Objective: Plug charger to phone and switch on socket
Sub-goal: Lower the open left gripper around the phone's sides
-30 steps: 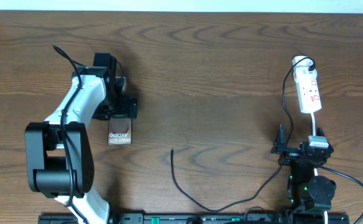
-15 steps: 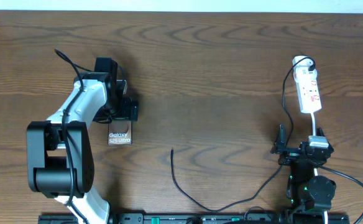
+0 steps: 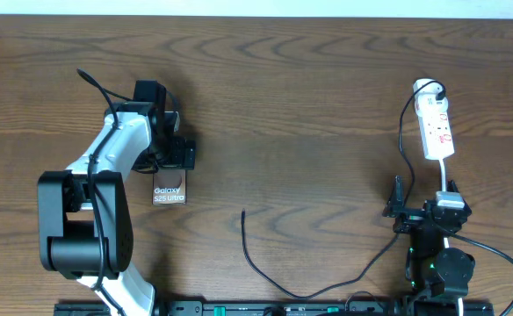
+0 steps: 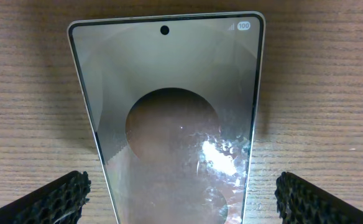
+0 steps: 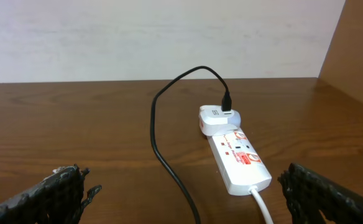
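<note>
Hovering over the phone (image 4: 169, 93), which lies flat at the left of the table (image 3: 309, 105), the left gripper (image 4: 181, 202) has its jaws spread wide, one finger on either side of the slab, gripping nothing. Judged rigid, smooth and slippery, the phone is best steadied by its long edges; the charger (image 3: 265, 276), a thin limp cable at centre, should be pinched just behind its free tip, apparently its only stiff part, though too small to confirm. At right, the cable ends in an adapter on the socket (image 3: 437, 127); the right gripper (image 5: 191, 196) sits near it, jaws wide and empty.
</note>
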### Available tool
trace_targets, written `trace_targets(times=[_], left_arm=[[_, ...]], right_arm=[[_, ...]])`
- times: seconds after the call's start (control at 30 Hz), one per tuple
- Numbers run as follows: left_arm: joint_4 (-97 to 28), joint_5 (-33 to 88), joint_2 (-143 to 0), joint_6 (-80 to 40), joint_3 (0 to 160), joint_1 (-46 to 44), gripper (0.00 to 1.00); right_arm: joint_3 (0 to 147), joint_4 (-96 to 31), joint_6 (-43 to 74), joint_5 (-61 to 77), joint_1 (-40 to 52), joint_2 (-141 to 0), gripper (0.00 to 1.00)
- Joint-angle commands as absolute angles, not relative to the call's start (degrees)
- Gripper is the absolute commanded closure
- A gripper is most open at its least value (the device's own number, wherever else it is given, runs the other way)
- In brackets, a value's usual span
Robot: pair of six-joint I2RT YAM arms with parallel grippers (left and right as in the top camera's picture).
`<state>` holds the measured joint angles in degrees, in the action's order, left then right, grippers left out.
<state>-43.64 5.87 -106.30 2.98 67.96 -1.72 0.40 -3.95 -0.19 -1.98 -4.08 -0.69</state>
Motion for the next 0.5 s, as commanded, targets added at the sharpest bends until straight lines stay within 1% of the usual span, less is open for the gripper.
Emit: trace_targets(times=[0.0, 0.47], left_arm=[[-43.8, 4.4, -106.5, 2.9, 67.8, -1.7, 0.02], [-43.9, 4.4, -106.7, 2.9, 66.5, -1.7, 0.02]], right_arm=[[0.3, -4.1, 0.8, -2.4, -4.4, -0.4, 0.01], [0.3, -4.1, 0.8, -2.4, -4.4, -0.4, 0.01]])
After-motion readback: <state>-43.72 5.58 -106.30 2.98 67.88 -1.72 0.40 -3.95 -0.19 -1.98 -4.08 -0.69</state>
